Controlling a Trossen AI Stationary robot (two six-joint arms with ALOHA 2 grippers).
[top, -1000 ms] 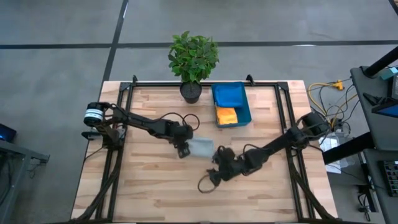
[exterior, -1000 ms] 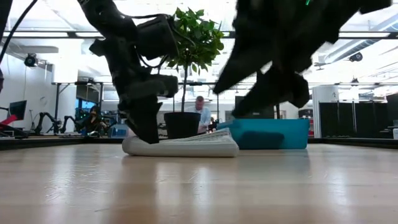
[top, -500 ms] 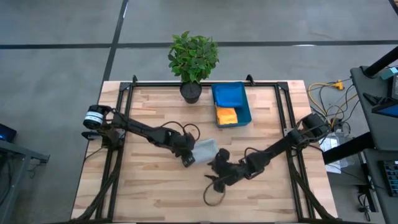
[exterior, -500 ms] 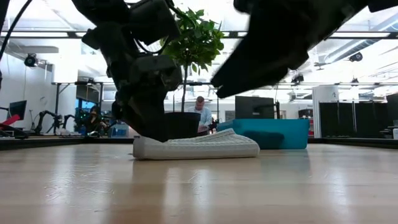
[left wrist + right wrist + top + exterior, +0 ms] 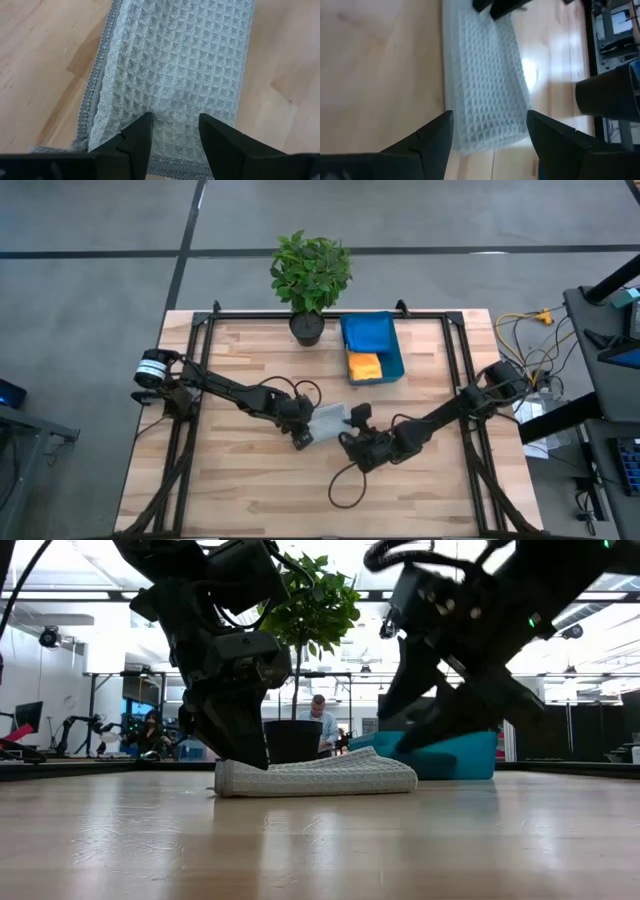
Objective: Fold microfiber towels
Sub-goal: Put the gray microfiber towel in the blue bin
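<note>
- the pale grey towel (image 5: 328, 420) lies folded on the table (image 5: 250, 480) near its middle, about six o'clock from the teal bin (image 5: 372, 348).
- the left gripper (image 5: 302, 437) is at the towel's nine o'clock end, fingers (image 5: 137, 142) spread and pressing down on the cloth.
- the right gripper (image 5: 357, 423) sits at its three o'clock end, fingers (image 5: 432, 140) spread wide, holding nothing.
- an orange towel (image 5: 364, 366) and a blue towel (image 5: 368, 332) lie in the bin.

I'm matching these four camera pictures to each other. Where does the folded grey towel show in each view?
High view: grey towel mid-table, between both grippers.
Low view: towel flat on the table, centre.
Left wrist view: towel fills the middle, beyond the fingers.
Right wrist view: towel ahead of the fingers.
Shared landmark: the towel itself.
</note>
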